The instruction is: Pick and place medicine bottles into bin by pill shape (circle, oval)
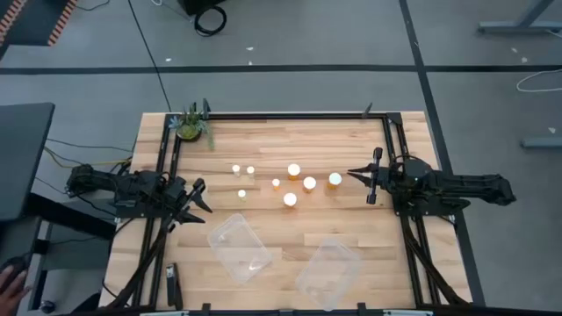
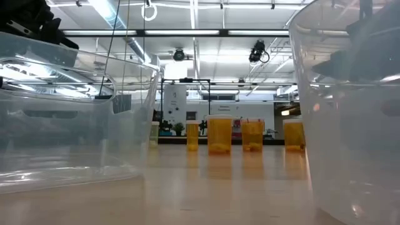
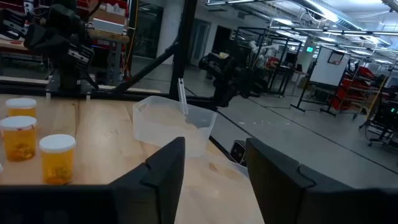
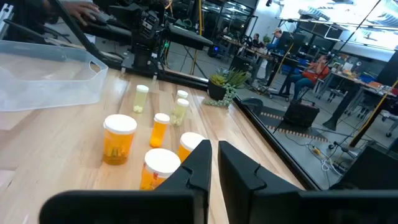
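Observation:
Eight small amber and pale yellow-green medicine bottles with white caps stand upright on their bases in a loose group at the middle of the wooden table point(image 1: 351, 219). The narrower ones point(image 1: 242, 170) are on the left and the wider ones point(image 1: 309, 183) on the right. Some of them also show in the low view point(image 2: 219, 134). My left gripper point(image 1: 204, 197) is open and empty near the table's left edge, left of the bottles; in the left wrist view point(image 3: 214, 168) bottles point(image 3: 57, 158) stand off to one side. My right gripper point(image 1: 353, 175) is shut and empty, just right of the nearest wide bottle point(image 1: 335, 179). It points at the group point(image 4: 119, 138).
Two clear plastic tubs lie near the table's front edge, one left of centre point(image 1: 239, 247) and one right of centre point(image 1: 329, 270). A green potted plant point(image 1: 190, 125) stands at the far left corner. A black frame point(image 1: 290, 115) runs along the table's edges. A person's hand point(image 1: 9, 281) shows beyond the left edge.

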